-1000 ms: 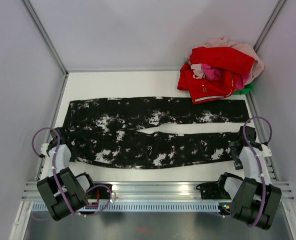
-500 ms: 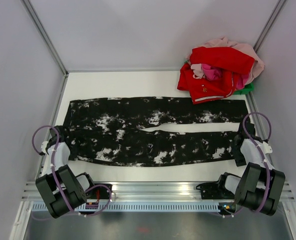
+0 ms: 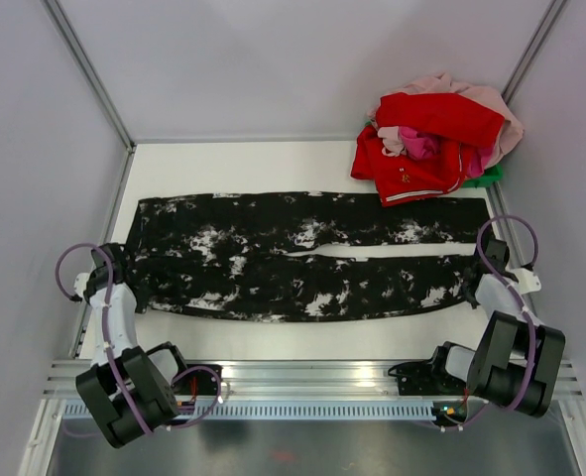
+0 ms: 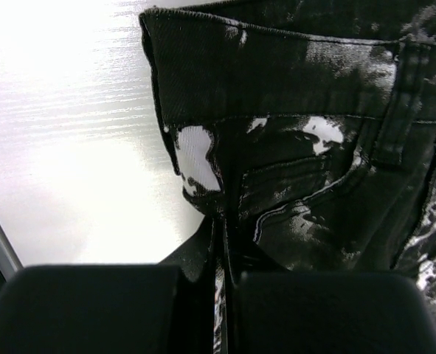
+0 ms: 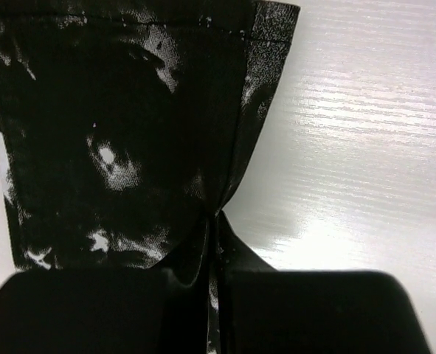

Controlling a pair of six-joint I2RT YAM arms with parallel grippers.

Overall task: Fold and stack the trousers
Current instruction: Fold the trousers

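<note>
The trousers (image 3: 302, 260) are black with white blotches and lie spread across the white table, waist to the left, leg ends to the right. My left gripper (image 3: 124, 270) is shut on the near side edge, just below the waistband (image 4: 277, 96), fabric pinched between its fingers (image 4: 221, 243). At the other end my right gripper (image 3: 471, 285) is shut on the side edge of the near leg (image 5: 129, 133), just short of the hem, cloth bunched at the fingertips (image 5: 216, 221). The near leg lies close against the far leg, a thin white gap between them.
A heap of red and pink clothes (image 3: 433, 139) sits at the back right corner, over something green (image 3: 486, 177). Metal rails (image 3: 94, 89) frame the white table (image 3: 273, 164). A ribbed rail (image 3: 302, 377) runs along the near edge between the arm bases.
The right gripper has shut on the near leg's side edge, close to the hem. The left gripper has risen a little, and the gap between the legs has narrowed.
</note>
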